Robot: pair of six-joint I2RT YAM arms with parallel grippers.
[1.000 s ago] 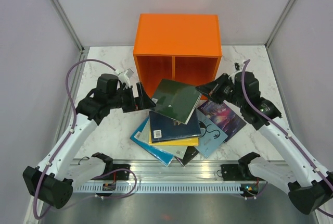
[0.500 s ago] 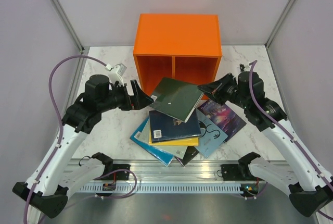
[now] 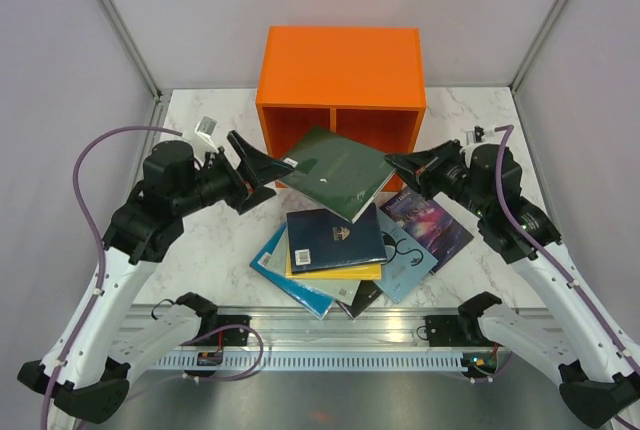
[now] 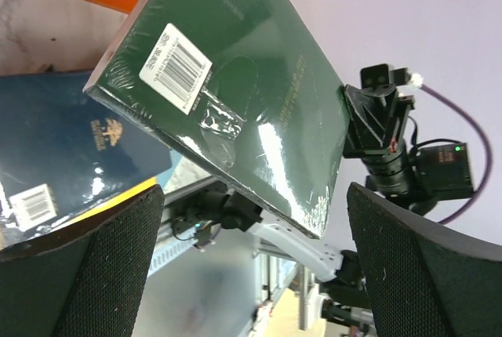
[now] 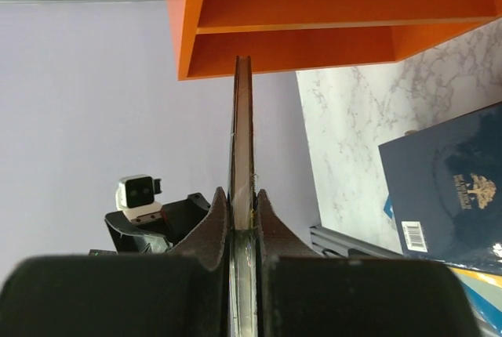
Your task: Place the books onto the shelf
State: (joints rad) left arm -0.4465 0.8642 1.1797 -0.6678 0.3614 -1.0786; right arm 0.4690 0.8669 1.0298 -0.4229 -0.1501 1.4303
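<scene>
Along the bottom edge of the top view runs the metal rail [image 3: 330,355] w/ both arm bases on it. Just above that, centre frame, a loose pile of books lies flat on the marble table [image 3: 200,250]. The navy book [image 3: 335,238] is on top and the yellow book [image 3: 340,271] is under it. A teal book [image 3: 285,275] pokes out lower left, a light blue book [image 3: 408,255] lies to the right, and a purple book [image 3: 432,218] is furthest right, touching the light blue one.

Mid-frame, the green book [image 3: 335,172] is raised off the pile and tilted, overlapping the navy one in the top view. R gripper [image 3: 395,162] reaches in from the right of the frame and is clamped on the book's right edge. Its wrist cam shows the book edge-on, pinched btwn both fingers. L gripper [image 3: 265,172] sits at the book's left corner w/ jaws spread wide and nothing in them. Its wrist cam looks at the book's barcode side, framed btwn the two pads, no contact visible.

Further back, upper centre, the orange shelf [image 3: 340,65] stands on the table near the back wall, opening toward the arms. It has 2 compartments side by side w/ a divider btwn them. The green book's far corner overlaps the shelf front at the left compartment, next to the divider. Can't tell whether it's past the mouth.
</scene>
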